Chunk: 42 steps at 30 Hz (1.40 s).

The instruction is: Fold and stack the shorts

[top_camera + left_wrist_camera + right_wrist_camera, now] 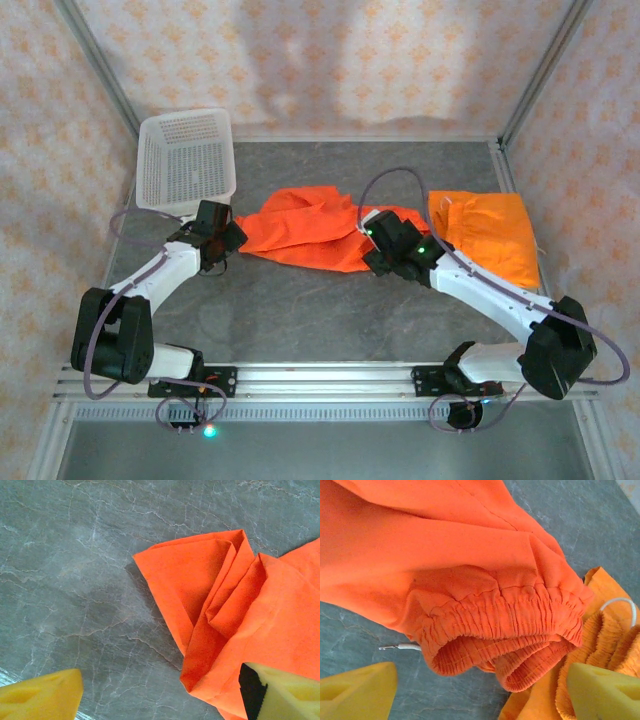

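A red-orange pair of shorts (305, 238) lies spread across the middle of the table. A lighter orange pair (485, 235) lies flat at the right. My left gripper (225, 240) hangs over the red-orange pair's left end. In the left wrist view the folded leg corner (225, 605) lies just ahead of the left gripper (165, 700), which is open with one yellow fingertip (285, 692) above the cloth. My right gripper (375, 245) is over the right end. The right gripper (480, 695) is open, and the gathered waistband (505, 625) lies just ahead of its fingers.
A white mesh basket (186, 160) leans at the back left corner. The lighter orange shorts (610, 640) with a white drawstring (620, 602) touch the waistband's right side. A white cord tip (400, 647) pokes out left of the waistband. Grey tabletop (300, 310) lies between the shorts and the arm bases.
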Each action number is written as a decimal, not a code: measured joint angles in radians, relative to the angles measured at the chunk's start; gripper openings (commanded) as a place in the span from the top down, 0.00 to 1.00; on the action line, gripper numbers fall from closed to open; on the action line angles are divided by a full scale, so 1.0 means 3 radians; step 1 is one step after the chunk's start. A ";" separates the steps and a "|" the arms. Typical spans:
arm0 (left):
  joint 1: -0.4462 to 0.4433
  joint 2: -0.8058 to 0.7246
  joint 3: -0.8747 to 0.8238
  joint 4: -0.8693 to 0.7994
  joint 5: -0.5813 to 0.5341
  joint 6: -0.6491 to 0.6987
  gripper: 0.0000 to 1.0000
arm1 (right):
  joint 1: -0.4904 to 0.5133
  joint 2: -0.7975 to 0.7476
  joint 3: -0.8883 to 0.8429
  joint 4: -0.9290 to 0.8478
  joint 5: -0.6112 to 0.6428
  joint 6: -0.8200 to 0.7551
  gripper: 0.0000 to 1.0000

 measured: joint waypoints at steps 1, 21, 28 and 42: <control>0.0000 0.0006 0.0000 0.0000 0.0004 0.0000 0.18 | 0.0001 0.0000 -0.0014 -0.0003 0.0013 -0.0071 0.19; 0.0038 0.0591 0.0173 0.0207 -0.0008 -0.0020 0.36 | 0.0189 0.0693 -0.0069 0.0209 0.0581 -0.0895 0.24; 0.0045 0.0940 0.0314 0.0304 -0.0008 -0.0011 0.46 | 0.0189 0.0932 -0.0095 0.0379 0.0694 -0.1038 0.23; 0.0057 0.1027 0.0530 0.0364 -0.0032 -0.0015 1.00 | 0.0189 0.1198 -0.0206 0.0846 0.0875 -0.1162 0.71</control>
